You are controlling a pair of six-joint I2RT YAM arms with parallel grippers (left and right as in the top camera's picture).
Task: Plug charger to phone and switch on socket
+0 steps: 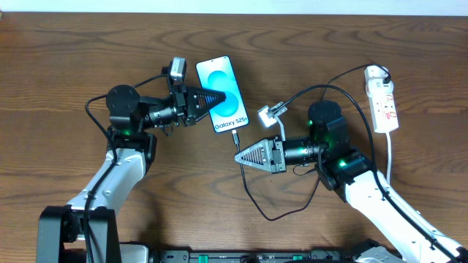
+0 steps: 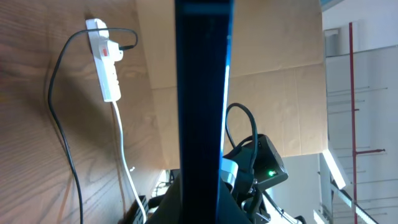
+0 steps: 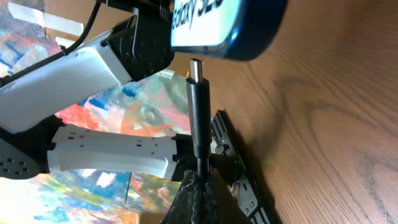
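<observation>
The right gripper (image 3: 198,186), jaws shut tight on the black charger (image 3: 199,118) just behind its plug, aims the metal tip at the bottom edge of the phone (image 3: 227,22). The tip stands just short of that edge and is not yet in. Beyond it, the left gripper (image 1: 218,97) is clamped on the phone by one long side, screen up, over the middle of the wooden table (image 1: 73,58). The step in hand appears to be plugging in. The next move calls for a short, straight push along the plug's axis into a port hidden from view, while the left arm braces the phone. Farthest off, the socket (image 1: 383,98) lies well apart at the table's right edge, its switch untouched.
</observation>
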